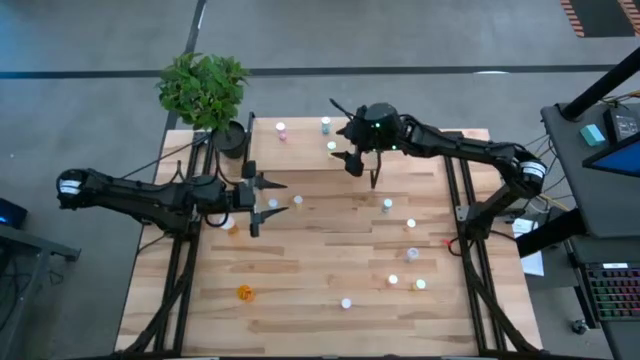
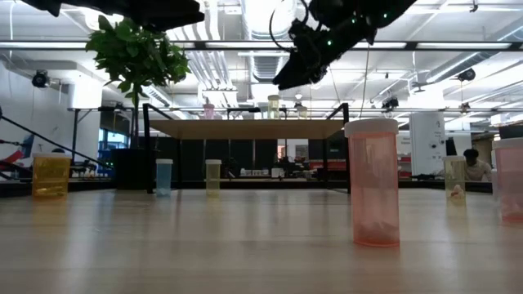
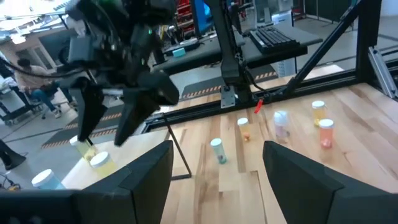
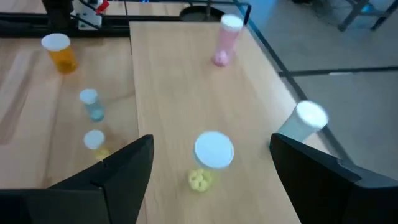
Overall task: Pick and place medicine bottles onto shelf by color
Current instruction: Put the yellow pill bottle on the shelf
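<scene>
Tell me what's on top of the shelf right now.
Four bottles stand on the shelf: a pink one, a yellow one below the open right claw, another yellow one, and a bluish one at its edge.

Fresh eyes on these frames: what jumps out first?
The right gripper hangs open over the shelf at the table's far edge, just above a yellowish bottle standing on the shelf top. In the low view a pink bottle looms close to the lens. A leafy potted plant stands at the far left corner.
</scene>
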You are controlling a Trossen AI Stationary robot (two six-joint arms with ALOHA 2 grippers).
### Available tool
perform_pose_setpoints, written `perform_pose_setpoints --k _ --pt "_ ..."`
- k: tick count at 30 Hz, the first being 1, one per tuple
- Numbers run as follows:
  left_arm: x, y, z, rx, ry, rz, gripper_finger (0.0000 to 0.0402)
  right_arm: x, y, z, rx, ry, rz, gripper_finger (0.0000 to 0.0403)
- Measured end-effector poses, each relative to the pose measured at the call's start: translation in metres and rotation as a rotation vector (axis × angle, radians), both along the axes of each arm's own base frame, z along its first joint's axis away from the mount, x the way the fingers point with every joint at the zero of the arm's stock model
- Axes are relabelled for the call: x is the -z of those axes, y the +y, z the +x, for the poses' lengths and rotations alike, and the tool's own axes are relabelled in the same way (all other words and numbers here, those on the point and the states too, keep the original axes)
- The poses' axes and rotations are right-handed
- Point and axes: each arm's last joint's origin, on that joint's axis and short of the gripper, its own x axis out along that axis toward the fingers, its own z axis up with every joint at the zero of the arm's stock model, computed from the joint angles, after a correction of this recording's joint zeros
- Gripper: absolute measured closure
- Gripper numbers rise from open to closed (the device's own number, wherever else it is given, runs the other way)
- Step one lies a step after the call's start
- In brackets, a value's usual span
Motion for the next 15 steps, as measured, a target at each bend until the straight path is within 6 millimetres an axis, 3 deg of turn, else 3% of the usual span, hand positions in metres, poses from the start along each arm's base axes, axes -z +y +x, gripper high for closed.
perform_pose_setpoints --k 15 --pt "0.000 0.000 0.001 0.000 -0.001 0.000 0.0169 0.033 -0.014 0.015 0.007 0.035 0.041 0.0117"
